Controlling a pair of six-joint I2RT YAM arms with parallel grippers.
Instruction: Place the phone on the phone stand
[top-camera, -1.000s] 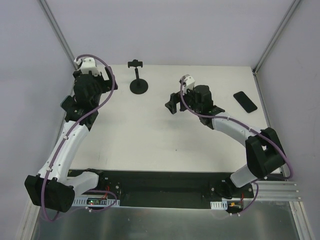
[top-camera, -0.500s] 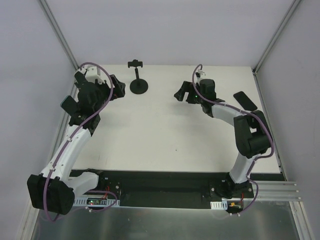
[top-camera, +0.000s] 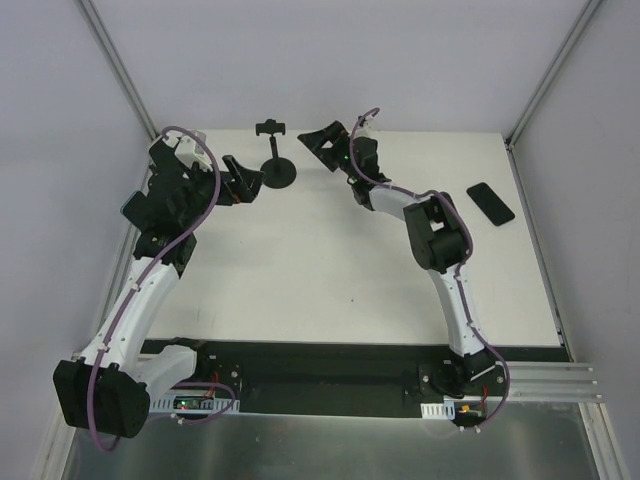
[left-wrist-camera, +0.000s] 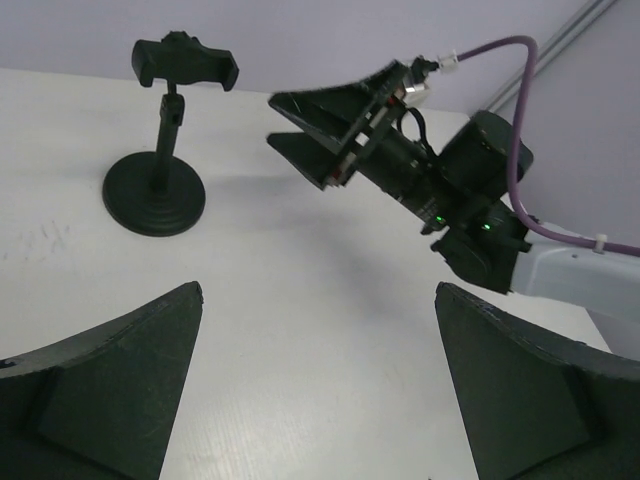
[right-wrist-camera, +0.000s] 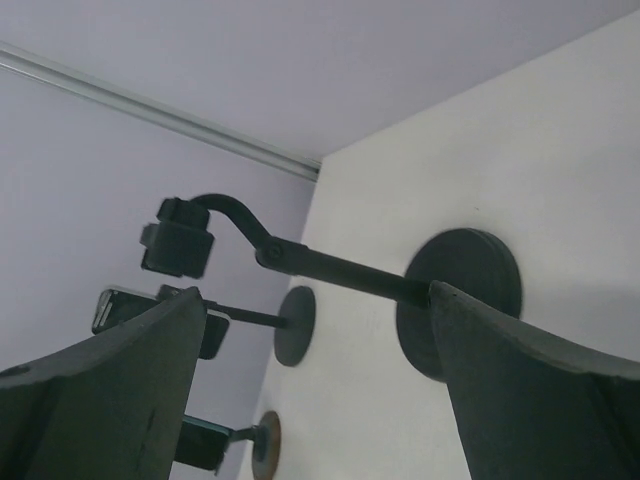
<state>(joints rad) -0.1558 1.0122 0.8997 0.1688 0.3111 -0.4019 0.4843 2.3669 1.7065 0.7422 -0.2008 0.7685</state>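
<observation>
Evidently not started: phone (top-camera: 490, 203) lies flat far right (untouched), phone stand (top-camera: 278, 174) bare, left gripper (top-camera: 245, 180) and right gripper (top-camera: 318, 150) both splayed empty beside it.

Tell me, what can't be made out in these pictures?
The phone: only the top view shows it, too small to tell which face is up.
The phone stand clamp: tiny in the top view; its opening is unclear there.
The stand's base, right wrist view: lower part hidden behind a finger of the right gripper.
</observation>
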